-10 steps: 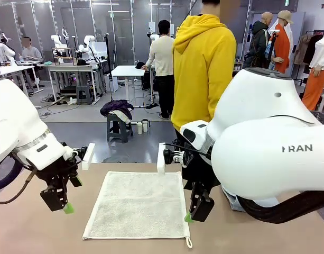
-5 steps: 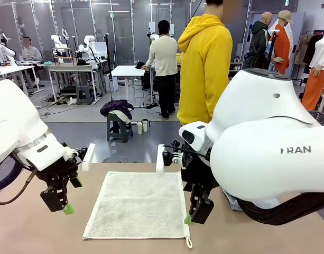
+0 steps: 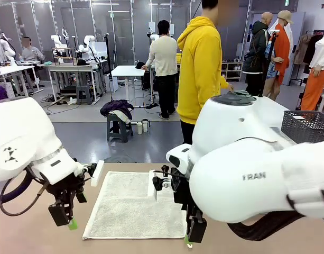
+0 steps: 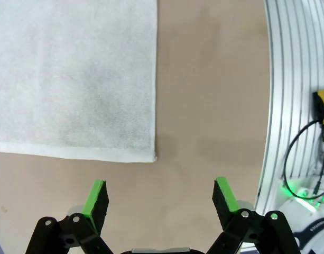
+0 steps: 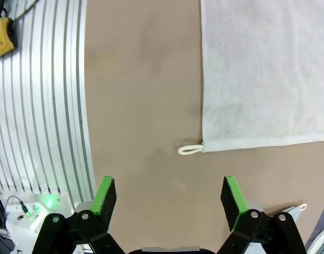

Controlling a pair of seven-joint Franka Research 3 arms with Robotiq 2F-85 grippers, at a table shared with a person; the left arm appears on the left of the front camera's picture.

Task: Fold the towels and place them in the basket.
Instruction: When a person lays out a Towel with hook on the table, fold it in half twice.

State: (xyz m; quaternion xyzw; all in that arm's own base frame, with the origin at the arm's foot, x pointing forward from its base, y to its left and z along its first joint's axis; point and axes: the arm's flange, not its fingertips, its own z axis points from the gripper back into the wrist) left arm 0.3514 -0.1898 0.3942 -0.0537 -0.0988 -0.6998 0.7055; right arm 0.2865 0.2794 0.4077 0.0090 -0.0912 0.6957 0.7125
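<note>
A cream-white towel (image 3: 135,206) lies spread flat on the brown table (image 3: 24,233). My left gripper (image 3: 67,221) hangs open just off the towel's near left corner. In the left wrist view that corner (image 4: 153,157) lies a little ahead of the open left gripper (image 4: 162,194), nearer its left pad. My right gripper (image 3: 192,241) stands open at the near right corner. In the right wrist view the open right gripper (image 5: 169,194) has the towel's (image 5: 267,69) white loop tag (image 5: 189,150) just ahead. The dark lattice basket (image 3: 307,126) sits at the far right behind my right arm.
A person in a yellow hoodie (image 3: 200,69) stands beyond the table's far edge, turned away. The ribbed metal table border (image 4: 296,90) runs close beside both grippers at the near edge. A second small white loop (image 5: 300,207) shows at the right wrist view's lower right.
Both arms have dropped lower and come toward the towel's near corners. The right arm's bulk shifted down, uncovering the basket. The person in yellow stepped farther off.
</note>
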